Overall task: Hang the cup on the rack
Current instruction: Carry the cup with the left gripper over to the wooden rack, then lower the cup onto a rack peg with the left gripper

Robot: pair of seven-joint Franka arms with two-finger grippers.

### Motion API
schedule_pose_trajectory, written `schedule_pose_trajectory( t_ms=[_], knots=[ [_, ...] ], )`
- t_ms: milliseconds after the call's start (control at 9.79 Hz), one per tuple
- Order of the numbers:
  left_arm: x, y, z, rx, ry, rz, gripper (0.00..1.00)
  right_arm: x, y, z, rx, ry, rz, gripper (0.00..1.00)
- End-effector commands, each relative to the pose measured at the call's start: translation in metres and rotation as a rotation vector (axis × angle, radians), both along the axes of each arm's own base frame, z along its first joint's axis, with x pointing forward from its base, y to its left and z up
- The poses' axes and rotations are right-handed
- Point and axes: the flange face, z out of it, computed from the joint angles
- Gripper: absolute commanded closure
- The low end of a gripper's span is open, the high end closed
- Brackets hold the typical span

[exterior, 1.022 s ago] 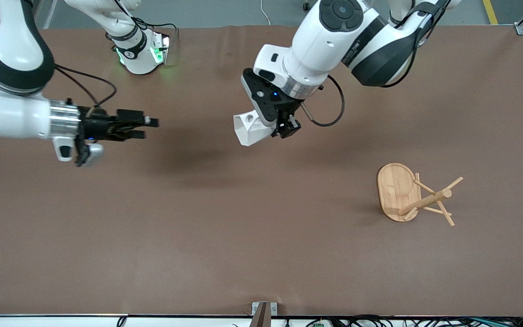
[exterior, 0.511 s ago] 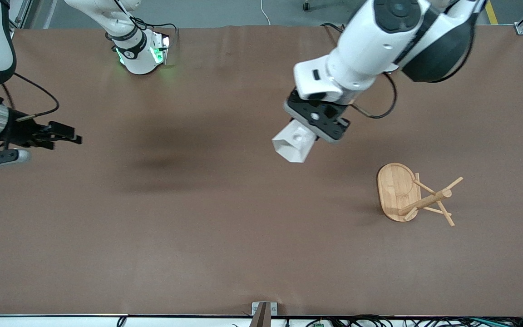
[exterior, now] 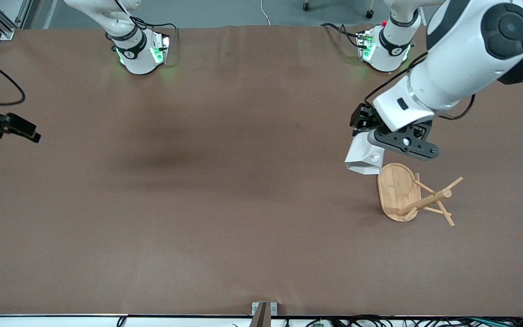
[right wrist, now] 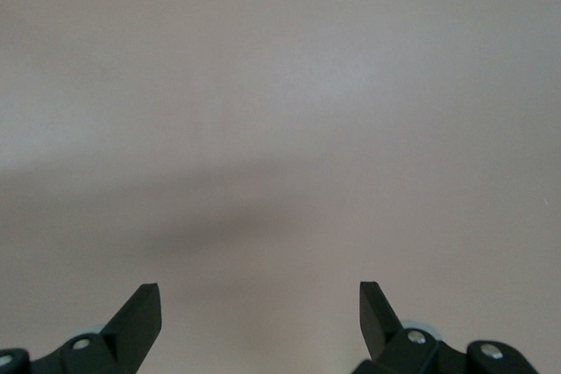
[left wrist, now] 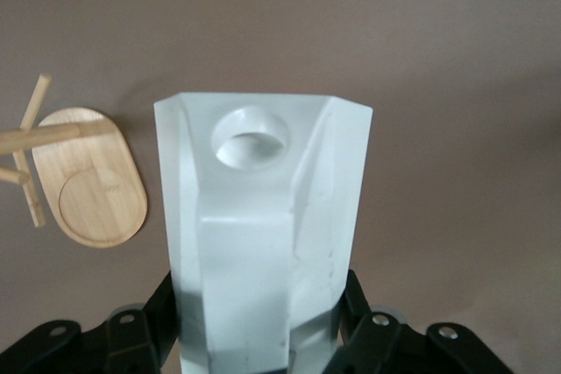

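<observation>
Matte white faceted cup, plain and unpatterned. Light bamboo mug rack, pale honey with fine grain. Flat brown table mat. Black gripper fingers, green glowing base lights.

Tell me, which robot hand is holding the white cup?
The left gripper, over the table beside the rack, is shut on the cup. The right gripper, at the right arm's end of the table, is open and holds nothing.

The table is covered in plain brown. The bamboo rack stands on it toward the left arm's end. Both arms' bases sit along its edge farthest from the front camera.
</observation>
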Motion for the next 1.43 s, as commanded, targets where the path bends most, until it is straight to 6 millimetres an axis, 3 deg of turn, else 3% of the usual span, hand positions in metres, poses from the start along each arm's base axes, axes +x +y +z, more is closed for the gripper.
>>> schedule_pose_trajectory(
  t_ms=[0, 204, 307, 511, 613, 1124, 1328],
  knots=[
    [-0.011, 0.005, -0.058, 0.049, 0.062, 0.024, 1.0, -0.02, -0.001, 0.041, 0.0, 0.025, -0.055, 0.0],
    [-0.022, 0.015, -0.097, 0.038, 0.006, -0.016, 1.0, -0.019, -0.008, 0.059, -0.017, -0.019, -0.053, 0.0],
    [-0.02, 0.035, -0.122, 0.034, -0.001, -0.015, 1.0, -0.017, -0.006, 0.059, -0.013, -0.022, -0.051, 0.0],
    [-0.017, 0.055, -0.147, 0.005, -0.002, -0.015, 1.0, -0.016, -0.008, 0.058, -0.015, -0.03, -0.05, 0.0],
    [-0.011, 0.076, -0.16, 0.006, -0.008, -0.035, 1.0, -0.014, -0.01, 0.057, -0.038, -0.039, -0.016, 0.0],
    [0.013, 0.109, -0.184, -0.001, -0.034, -0.065, 1.0, -0.012, -0.014, 0.054, -0.034, -0.044, 0.035, 0.0],
    [0.016, 0.112, -0.188, -0.005, -0.041, -0.07, 1.0, -0.012, -0.018, 0.05, -0.033, -0.036, 0.031, 0.0]
  ],
)
